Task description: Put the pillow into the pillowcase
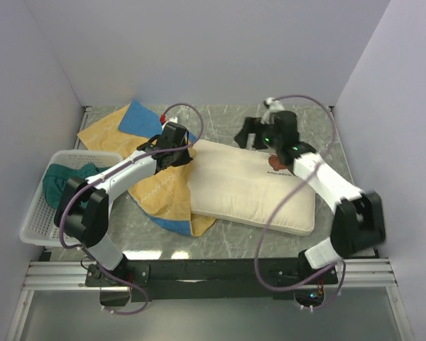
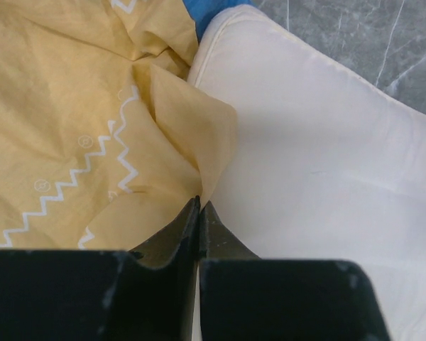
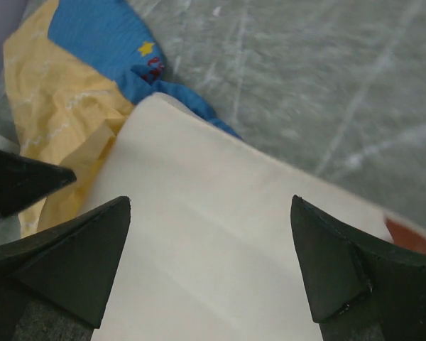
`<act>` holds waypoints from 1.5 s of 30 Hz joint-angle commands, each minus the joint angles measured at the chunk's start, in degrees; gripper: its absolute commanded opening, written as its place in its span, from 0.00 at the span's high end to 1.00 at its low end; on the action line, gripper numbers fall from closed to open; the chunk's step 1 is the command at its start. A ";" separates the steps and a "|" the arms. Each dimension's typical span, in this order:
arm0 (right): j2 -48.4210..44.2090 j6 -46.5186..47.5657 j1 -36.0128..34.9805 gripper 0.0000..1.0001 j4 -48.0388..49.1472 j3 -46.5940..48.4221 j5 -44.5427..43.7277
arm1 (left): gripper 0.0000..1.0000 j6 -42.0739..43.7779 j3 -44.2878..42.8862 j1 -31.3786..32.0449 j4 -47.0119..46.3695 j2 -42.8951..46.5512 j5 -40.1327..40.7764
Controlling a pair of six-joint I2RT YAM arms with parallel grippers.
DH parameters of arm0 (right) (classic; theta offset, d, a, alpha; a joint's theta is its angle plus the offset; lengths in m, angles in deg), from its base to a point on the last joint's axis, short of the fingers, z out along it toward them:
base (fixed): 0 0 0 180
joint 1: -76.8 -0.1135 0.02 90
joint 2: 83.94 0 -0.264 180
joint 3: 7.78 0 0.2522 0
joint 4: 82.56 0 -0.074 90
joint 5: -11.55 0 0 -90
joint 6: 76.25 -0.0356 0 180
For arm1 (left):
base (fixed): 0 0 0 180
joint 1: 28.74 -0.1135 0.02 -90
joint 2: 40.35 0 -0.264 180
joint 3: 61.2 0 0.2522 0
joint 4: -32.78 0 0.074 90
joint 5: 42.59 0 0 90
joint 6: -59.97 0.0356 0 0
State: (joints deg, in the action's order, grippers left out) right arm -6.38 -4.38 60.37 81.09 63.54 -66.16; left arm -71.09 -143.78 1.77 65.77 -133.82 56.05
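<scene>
Top view: pillow (image 1: 252,192) lies flat on the grey marbled table (image 1: 284,117), centre-right of frame. Its left end just meets the pillowcase (image 1: 163,195), which sprawls crumpled from upper left to lower centre, yellow face mostly up, blue corner at top. Left gripper (image 1: 176,148) sits at that meeting line, right gripper (image 1: 255,135) over the pillow's upper edge; prob. one is meant to open the case while the other feeds the pillow in. White basket (image 1: 35,213) w/ teal cloth (image 1: 60,177) at left edge; plain pale walls on three sides. Left wrist view: fingers together, clamped on a fold of yellow fabric at bottom centre, right beside the pillow's end. Looks like it's lifting the mouth edge, but the opening itself can't be made out. Pillow not inside yet. Right wrist view: fingers wide apart over the pillow's end, holding nothing; presumably lined up to grab it and push toward the case at upper left. Table looks smooth, w/ pale streaks.
</scene>
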 commanded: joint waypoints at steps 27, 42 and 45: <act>38.99 22.53 -9.77 1.00 -11.65 30.25 18.55 | 0.92 1.51 -9.23 -0.27 5.03 0.04 2.87; 16.31 18.75 -14.68 1.00 -8.93 11.35 16.44 | 0.95 -1.13 -5.28 -0.44 2.66 3.29 2.43; 13.76 18.22 -16.70 1.00 -5.69 6.35 16.28 | 0.94 -0.69 -3.88 -0.44 1.35 4.26 1.64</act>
State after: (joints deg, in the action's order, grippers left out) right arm 11.41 15.19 46.32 74.09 74.65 -51.31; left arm -71.44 -148.87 1.57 71.15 -133.06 58.61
